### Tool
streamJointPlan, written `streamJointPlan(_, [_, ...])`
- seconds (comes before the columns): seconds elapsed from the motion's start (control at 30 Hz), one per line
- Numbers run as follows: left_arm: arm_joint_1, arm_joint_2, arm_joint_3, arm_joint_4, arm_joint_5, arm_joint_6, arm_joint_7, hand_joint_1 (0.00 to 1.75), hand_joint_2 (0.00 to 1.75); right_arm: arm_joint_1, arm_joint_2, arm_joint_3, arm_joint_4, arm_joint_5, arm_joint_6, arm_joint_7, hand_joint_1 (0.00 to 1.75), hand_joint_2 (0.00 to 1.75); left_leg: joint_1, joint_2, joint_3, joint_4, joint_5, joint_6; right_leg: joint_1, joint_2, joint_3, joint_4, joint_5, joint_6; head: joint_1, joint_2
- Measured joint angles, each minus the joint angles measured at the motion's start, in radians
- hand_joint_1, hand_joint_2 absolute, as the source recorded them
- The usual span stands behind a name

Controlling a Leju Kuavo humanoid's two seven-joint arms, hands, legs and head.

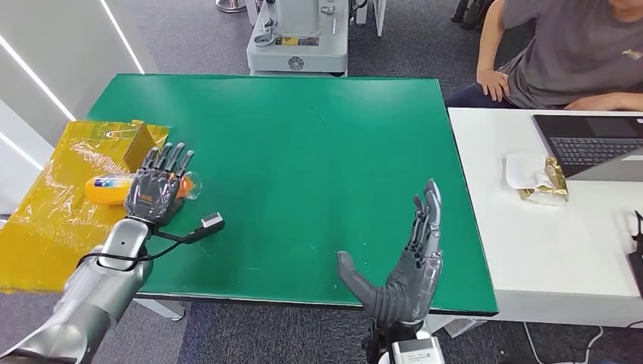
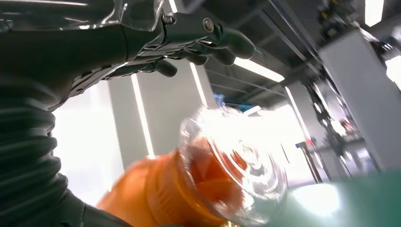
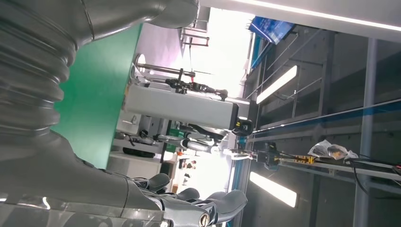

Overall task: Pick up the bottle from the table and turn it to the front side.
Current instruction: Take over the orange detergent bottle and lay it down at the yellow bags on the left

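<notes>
Bottle (image 1: pixel 114 189) partly behind left hand (image 1: pixel 155 189), perhaps

**Left hand down over bottle, right hand open and raised**

Left arm (image 1: pixel 91 284) comes in from the lower left, bent toward the green table's (image 1: pixel 303 152) left edge. Left hand (image 1: pixel 157 188) is palm down, fingers (image 1: pixel 173 158) extended, over the bottle (image 1: pixel 114 188); grip unclear. Right hand (image 1: pixel 406 269) is at the table's near edge, upright, palm facing left, fingers straight, thumb (image 1: pixel 352 274) spread, holding nothing.
</notes>
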Motion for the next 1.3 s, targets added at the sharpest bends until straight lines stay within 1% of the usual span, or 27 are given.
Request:
streamJointPlan(0.07, [0.035,-0.002,0.047,-0.138,0.0,0.002,-0.042,0.0,1.75,-0.002,0.0,0.003,0.004,-0.004,0.0,0.0,0.0,1.75,0.0,0.0,0.0,0.0,0.0,0.0,0.0,0.0,0.0,0.0,0.0,0.0,0.0,0.0])
streamJointPlan(0.17, [0.077,-0.026,0.138,-0.346,0.004,0.007,-0.16,0.0,1.75,-0.01,0.0,0.008,0.014,-0.012,0.0,0.0,0.0,1.75,0.0,0.0,0.0,0.0,0.0,0.0,0.0,0.0,0.0,0.0,0.0,0.0,0.0,0.0])
streamJointPlan(0.23, [0.091,-0.045,0.195,-0.453,0.007,0.008,-0.223,0.0,1.75,-0.015,0.0,0.011,0.021,-0.016,0.0,0.0,0.0,1.75,0.0,0.0,0.0,0.0,0.0,0.0,0.0,0.0,0.0,0.0,0.0,0.0,0.0,0.0])
streamJointPlan(0.33, [0.104,-0.069,0.263,-0.565,0.012,0.009,-0.289,0.0,1.75,-0.019,0.0,0.015,0.028,-0.018,0.0,0.0,0.0,1.75,0.0,0.0,0.0,0.0,0.0,0.0,0.0,0.0,0.0,0.0,0.0,0.0,0.0,0.0])
streamJointPlan(0.43, [0.109,-0.115,0.34,-0.645,0.022,0.009,-0.442,0.0,1.75,-0.022,0.0,0.016,0.033,-0.02,0.0,0.0,0.0,1.75,0.0,-0.001,0.0,0.0,0.0,0.0,0.0,-0.002,0.001,0.0,0.0,0.0,0.0,0.0])
streamJointPlan(0.47, [0.109,-0.132,0.367,-0.664,0.024,0.008,-0.479,0.0,1.75,-0.022,0.0,0.016,0.034,-0.02,0.0,0.0,0.0,1.75,0.0,-0.001,0.0,0.0,0.0,0.0,0.0,-0.002,0.001,0.0,0.0,0.0,0.0,0.0])
streamJointPlan(0.5, [0.109,-0.147,0.389,-0.679,0.026,0.008,-0.496,0.0,1.75,-0.022,0.0,0.016,0.035,-0.018,0.001,0.0,0.0,1.75,0.0,-0.001,0.0,0.0,0.0,0.0,0.0,-0.001,0.001,0.0,0.0,0.0,0.0,0.0])
streamJointPlan(0.63, [0.107,-0.191,0.431,-0.705,0.037,0.008,-0.508,0.0,1.75,-0.022,0.0,0.015,0.035,-0.012,0.002,0.0,0.0,1.75,0.0,-0.001,0.001,0.0,0.0,0.0,0.0,-0.001,0.001,0.0,0.0,0.0,0.0,0.0])
streamJointPlan(0.77, [0.106,-0.222,0.457,-0.713,0.07,0.008,-0.519,0.0,1.75,-0.022,0.0,0.015,0.035,-0.012,0.001,0.0,0.0,1.75,0.0,-0.001,0.001,0.0,0.0,0.0,0.0,-0.001,0.001,0.0,0.0,0.0,0.0,0.0])
streamJointPlan(0.83, [0.107,-0.234,0.46,-0.722,0.148,0.008,-0.52,0.0,1.75,-0.022,0.0,0.014,0.035,-0.012,0.001,0.0,0.0,1.75,0.0,-0.001,0.001,0.0,0.0,0.0,0.0,-0.001,0.001,0.0,0.0,0.0,0.0,0.0])
streamJointPlan(0.87, [0.107,-0.242,0.459,-0.731,0.213,0.008,-0.52,0.0,1.75,-0.022,0.0,0.014,0.035,-0.014,0.001,0.0,0.0,1.75,0.0,-0.001,0.001,0.0,0.0,0.0,0.0,-0.001,0.001,0.0,0.0,0.0,0.0,0.0])
streamJointPlan(0.97, [0.108,-0.269,0.427,-0.775,0.475,0.008,-0.521,0.0,1.75,-0.024,0.0,0.014,0.04,-0.021,0.001,0.0,0.0,1.75,0.0,-0.001,0.001,0.0,0.0,0.0,0.0,-0.001,0.001,0.0,0.0,0.0,0.0,0.0])
streamJointPlan(1.07, [0.109,-0.306,0.341,-0.823,0.76,0.008,-0.523,0.0,1.75,-0.03,0.001,0.015,0.049,-0.024,0.001,0.0,0.0,1.75,0.0,-0.002,0.0,0.0,0.0,0.0,0.0,-0.003,0.002,-0.001,0.0,0.0,0.0,0.0])
streamJointPlan(1.2, [0.112,-0.343,0.231,-0.866,0.952,0.008,-0.529,0.0,1.75,-0.035,0.003,0.016,0.061,-0.031,0.001,0.0,0.0,1.75,0.0,-0.002,0.0,0.001,0.0,0.0,0.0,-0.003,0.002,-0.001,0.0,0.0,0.0,0.0])
streamJointPlan(1.23, [0.115,-0.347,0.201,-0.875,1.035,0.007,-0.531,0.0,1.75,-0.035,0.003,0.016,0.064,-0.033,0.001,0.0,0.0,1.75,-0.001,-0.002,0.001,0.001,0.0,0.0,0.0,-0.003,0.002,-0.001,0.0,0.0,0.0,0.0])
streamJointPlan(1.3, [0.132,-0.354,0.125,-0.897,1.26,-0.014,-0.531,0.0,1.75,-0.037,0.003,0.018,0.069,-0.035,0.001,0.0,0.0,1.75,0.0,-0.002,0.001,0.001,0.0,0.001,0.0,-0.003,0.002,-0.002,0.0,0.0,0.0,0.0])
